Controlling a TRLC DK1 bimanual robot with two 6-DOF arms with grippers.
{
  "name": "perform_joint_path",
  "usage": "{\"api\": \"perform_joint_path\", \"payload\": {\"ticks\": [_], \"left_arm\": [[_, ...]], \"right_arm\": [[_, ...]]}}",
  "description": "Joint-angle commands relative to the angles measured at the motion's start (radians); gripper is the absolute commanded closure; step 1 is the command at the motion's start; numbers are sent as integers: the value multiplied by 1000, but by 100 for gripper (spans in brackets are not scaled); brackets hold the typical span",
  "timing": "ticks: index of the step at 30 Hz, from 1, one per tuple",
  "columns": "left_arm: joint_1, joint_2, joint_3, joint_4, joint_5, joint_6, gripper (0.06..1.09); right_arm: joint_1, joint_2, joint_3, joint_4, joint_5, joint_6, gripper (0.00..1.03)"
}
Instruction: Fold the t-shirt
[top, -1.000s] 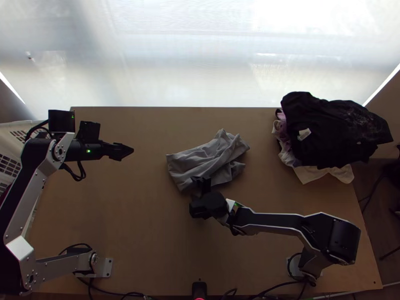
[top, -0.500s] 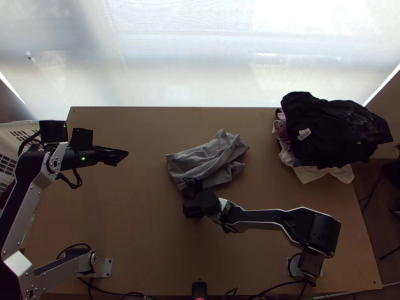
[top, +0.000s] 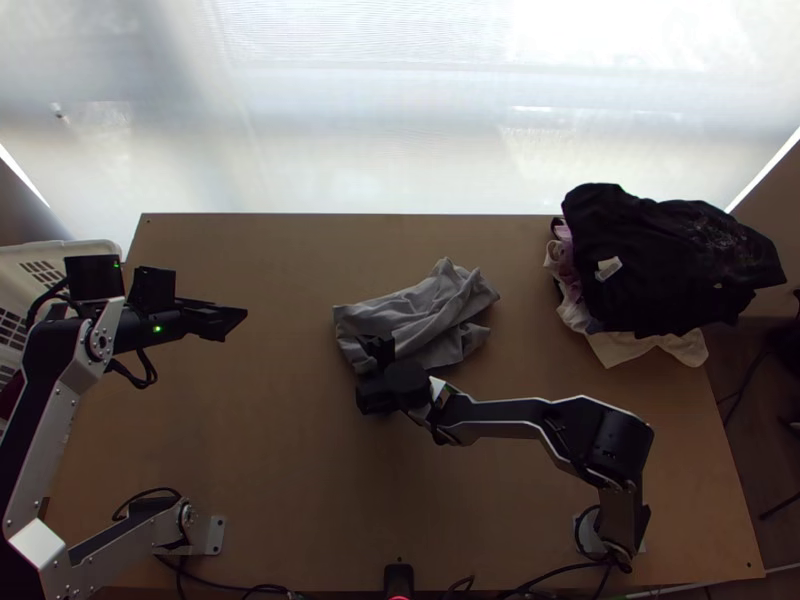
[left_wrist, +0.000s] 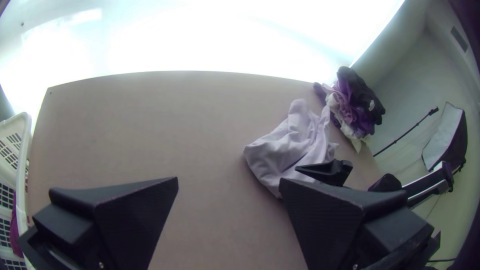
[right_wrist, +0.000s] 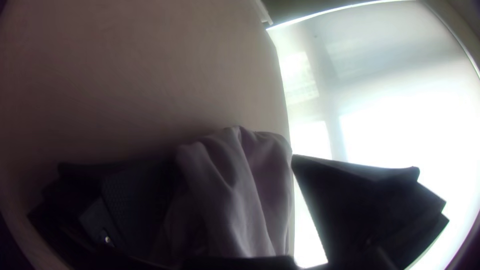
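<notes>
The light grey t-shirt lies folded into a wrinkled bundle mid-table, uneven at its right end. At its near left corner is my right gripper, low against the cloth. In the right wrist view my right gripper stands open, with the t-shirt between its fingers. Off to the left, over the table's left part, is my left gripper. The left wrist view shows my left gripper open with no cloth between its fingers, and the t-shirt lies beyond one finger.
A pile of clothes, black on top with purple and white below, lies at the table's right far side. A white basket stands by the left edge. Bare wood surrounds the bundle on the left and near sides.
My right gripper has moved left and farther up the table, onto the t-shirt's near left corner. The left arm has drawn back a little to the left. The t-shirt has hardly moved.
</notes>
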Motion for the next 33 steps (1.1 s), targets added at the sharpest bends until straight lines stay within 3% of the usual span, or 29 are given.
{"api": "perform_joint_path", "payload": {"ticks": [1,9,12,14,17,21,26,33], "left_arm": [[8,16,-17,8,-1,20,10],[15,19,-1,19,-1,21,10],[23,24,0,20,1,23,10],[26,28,5,20,1,26,10],[35,28,19,19,2,26,10],[61,31,34,16,5,32,10],[84,31,55,10,10,37,10],[97,34,86,-4,15,38,10]], "right_arm": [[-43,72,32,12,8,-45,5],[-71,104,63,15,96,-45,5],[-71,108,66,15,123,-32,13],[-71,112,70,15,137,-24,25],[-71,115,72,17,143,-18,66],[-72,119,86,17,152,4,100],[-69,99,95,14,169,33,100],[-101,-139,175,12,168,90,100]]}}
